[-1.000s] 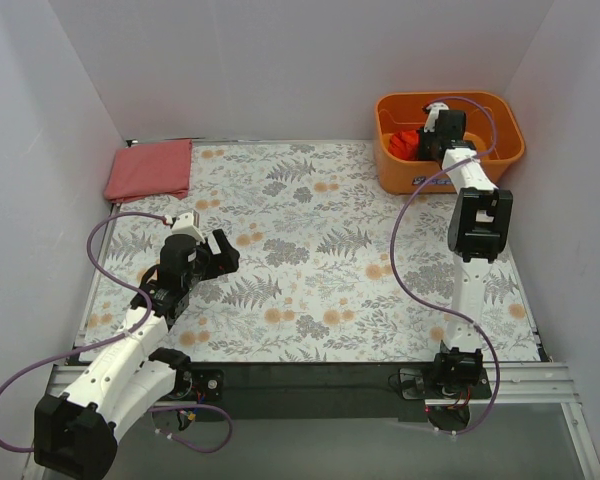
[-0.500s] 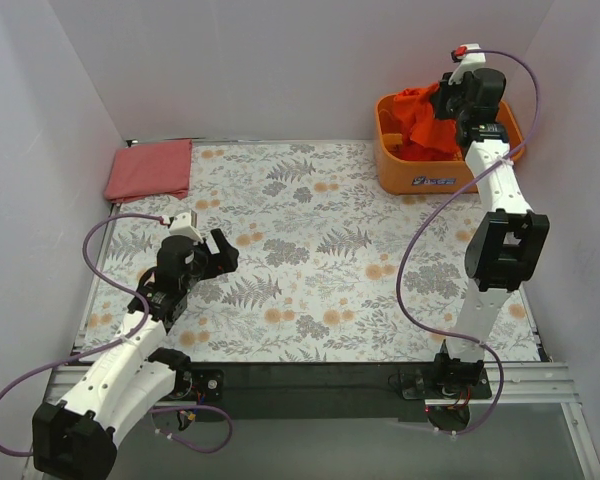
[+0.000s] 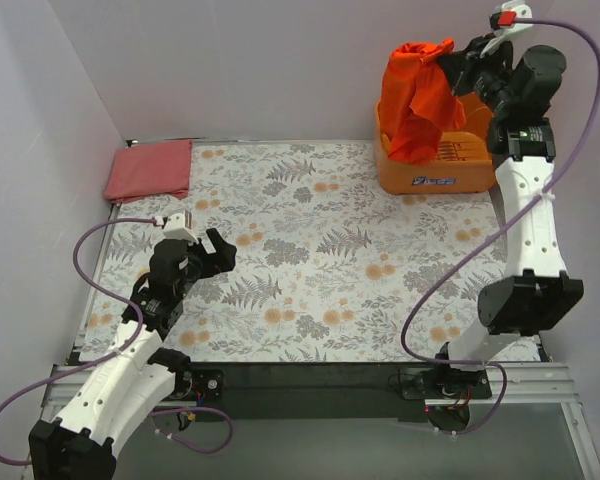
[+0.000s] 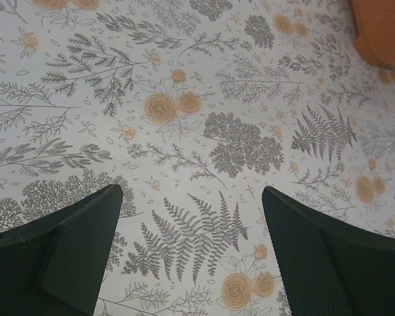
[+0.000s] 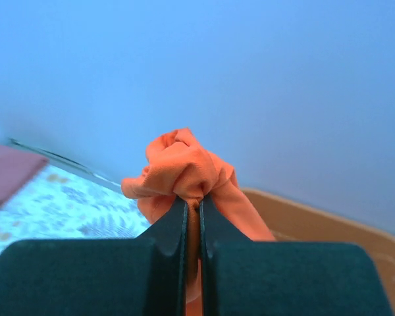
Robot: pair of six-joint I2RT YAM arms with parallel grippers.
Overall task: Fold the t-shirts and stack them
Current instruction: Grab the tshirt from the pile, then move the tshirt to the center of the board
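While I watch from overhead, my left gripper (image 3: 208, 254) hovers nearest me, at about 8 o'clock on the floral table cover (image 3: 330, 270). Its jaws are spread wide with nothing between them, and the left wrist view shows only the printed ferns and flowers in the gap. Farther out, in the 10 o'clock corner, the pinkish-red t-shirt (image 3: 150, 168) lies flat as a folded rectangle, well apart from the right arm. In the 1 o'clock corner sits the orange tub (image 3: 450, 172). High above it my right gripper (image 3: 458, 62) has its jaws pinched tight on a bunched fold of the orange-red t-shirt (image 3: 417, 95). That shirt hangs crumpled with its lower end down at the tub's left part, and I cannot tell whether it touches the tub
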